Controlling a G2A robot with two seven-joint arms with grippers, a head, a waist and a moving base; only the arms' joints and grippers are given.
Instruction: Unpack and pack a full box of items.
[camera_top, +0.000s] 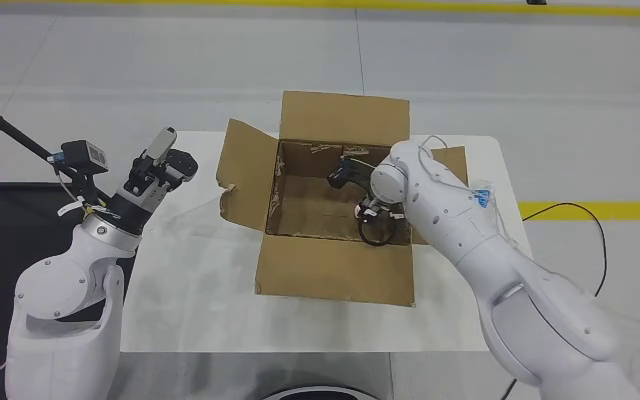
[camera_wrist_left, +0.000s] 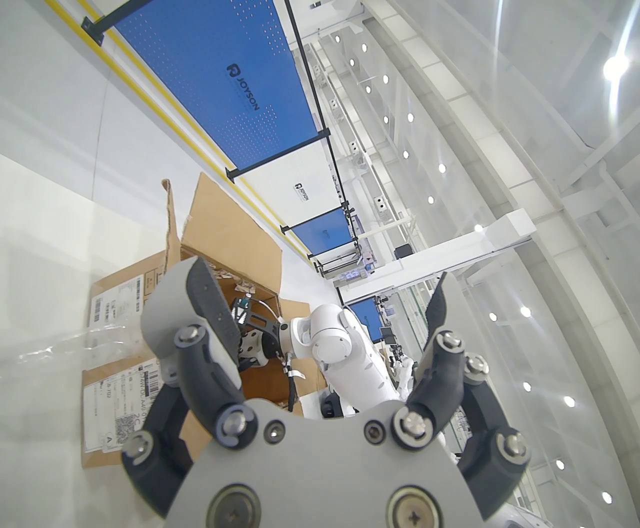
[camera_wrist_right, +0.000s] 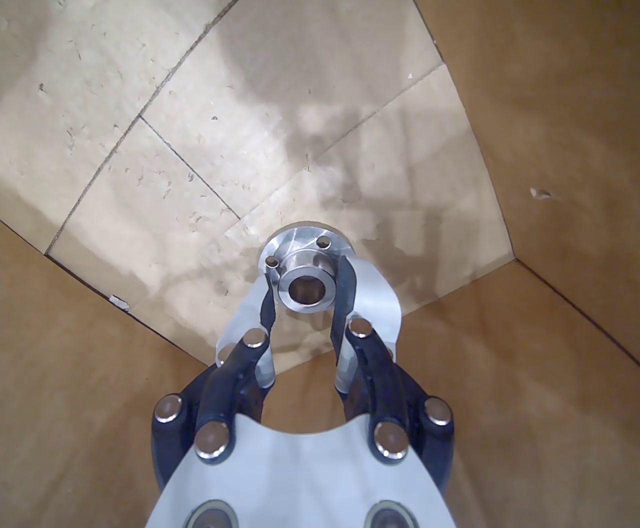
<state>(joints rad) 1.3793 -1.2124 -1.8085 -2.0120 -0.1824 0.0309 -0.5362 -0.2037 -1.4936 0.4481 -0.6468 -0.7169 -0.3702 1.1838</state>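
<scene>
An open cardboard box (camera_top: 335, 268) stands in the middle of the white table (camera_top: 200, 315), flaps folded out. My right gripper (camera_top: 372, 215) is down inside it. In the right wrist view a small shiny metal flange hub (camera_wrist_right: 300, 240) stands on the box floor, and my right gripper (camera_wrist_right: 306, 295) is closing on its collar, one finger on each side. My left gripper (camera_top: 165, 160) is held up beyond the table's left side, open and holding nothing. The left wrist view shows its fingers spread wide (camera_wrist_left: 322, 277), with the box (camera_wrist_left: 230, 240) and the other arm (camera_wrist_left: 330, 340) behind.
A crumpled clear plastic sheet (camera_top: 200, 240) lies on the table left of the box. A small plastic bag (camera_top: 482, 195) sits by the box's right flap. The box walls (camera_wrist_right: 550, 150) stand close around the right gripper.
</scene>
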